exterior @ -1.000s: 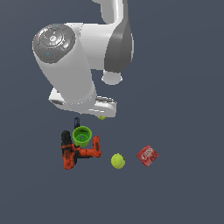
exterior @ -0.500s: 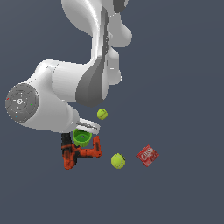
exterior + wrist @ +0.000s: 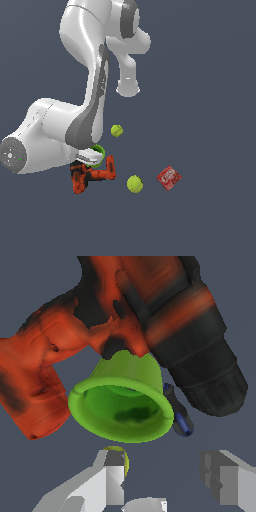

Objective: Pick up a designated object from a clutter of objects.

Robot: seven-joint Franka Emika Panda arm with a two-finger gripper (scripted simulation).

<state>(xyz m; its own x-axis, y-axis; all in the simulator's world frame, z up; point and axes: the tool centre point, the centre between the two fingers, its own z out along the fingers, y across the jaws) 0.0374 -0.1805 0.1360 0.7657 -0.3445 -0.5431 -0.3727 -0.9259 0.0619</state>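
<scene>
The pincer (image 3: pixel 167 476) hangs spread just short of the green cup (image 3: pixel 121 408), which lies against the power drill (image 3: pixel 150 321). Best to straddle the rim squarely, clear of the drill, before closing.

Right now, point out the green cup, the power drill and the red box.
green cup (image 3: pixel 122 415): wrist view, on its dark inside.
power drill (image 3: pixel 197 351): wrist view, on the black front barrel.
red box (image 3: pixel 169 177): exterior view, on its flat top face.
</scene>
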